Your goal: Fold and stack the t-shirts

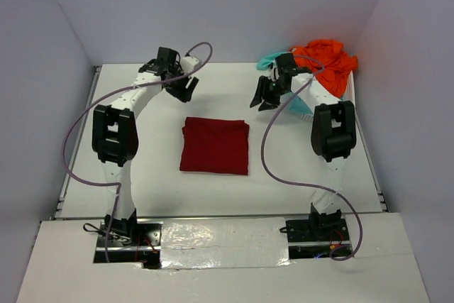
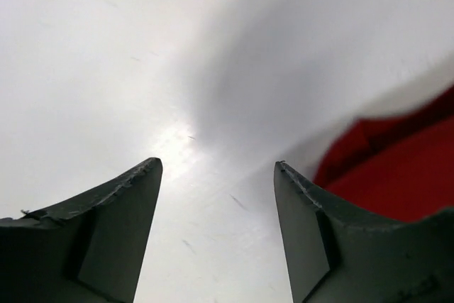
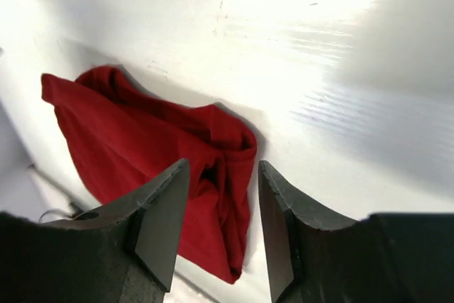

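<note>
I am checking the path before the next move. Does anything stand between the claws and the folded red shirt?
Nothing visible does. The red shirt lies alone in the middle; only bare table separates it from the left claw and the right claw, both open and empty, beyond its far edge.

Dark red t-shirt (image 1: pixel 214 145): folded into a compact, roughly square packet that lies flat at the middle of the white table (image 1: pixel 213 200). Its left edge shows stacked layers, and in the right wrist view one corner is puckered into soft creases. Orange t-shirt (image 1: pixel 328 58): unfolded, bunched in a loose heap at the far right corner of the table, well apart from the red packet. Aqua cloth (image 1: pixel 268 59): crumpled, protruding from the left side of the orange heap and touching it. A further pale aqua patch shows nearer the front; whether these are one shirt or two cannot be told.
</note>
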